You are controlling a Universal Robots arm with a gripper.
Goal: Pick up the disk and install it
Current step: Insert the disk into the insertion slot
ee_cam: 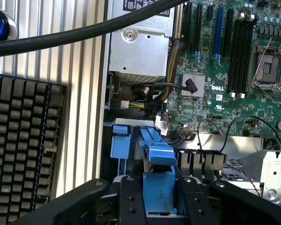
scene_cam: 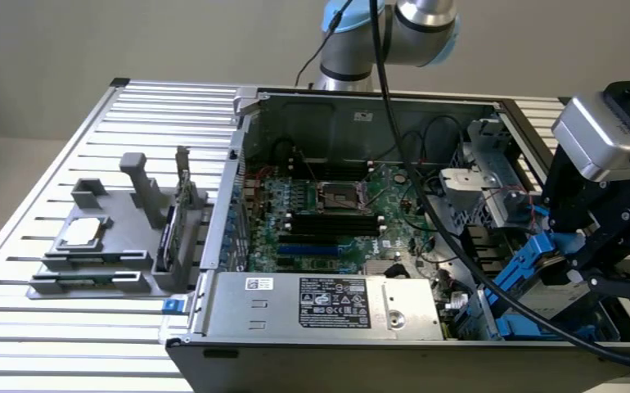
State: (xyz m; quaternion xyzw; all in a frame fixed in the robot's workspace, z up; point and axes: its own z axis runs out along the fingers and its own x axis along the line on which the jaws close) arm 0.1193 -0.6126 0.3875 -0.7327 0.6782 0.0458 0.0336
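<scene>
Disk point(ee_cam: 158, 199) gripped between both claw point(ee_cam: 159, 182) fingers point(ee_cam: 131, 199)

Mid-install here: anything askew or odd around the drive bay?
Nothing looks damaged or spilled. The disk sits tilted in the claw, one end dipping into the case rather than level. The arm's thick black cable drapes across the open case close beside it, a possible snag.

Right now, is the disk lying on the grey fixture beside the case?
No, the tool grips the disk by its blue carrier.
</scene>
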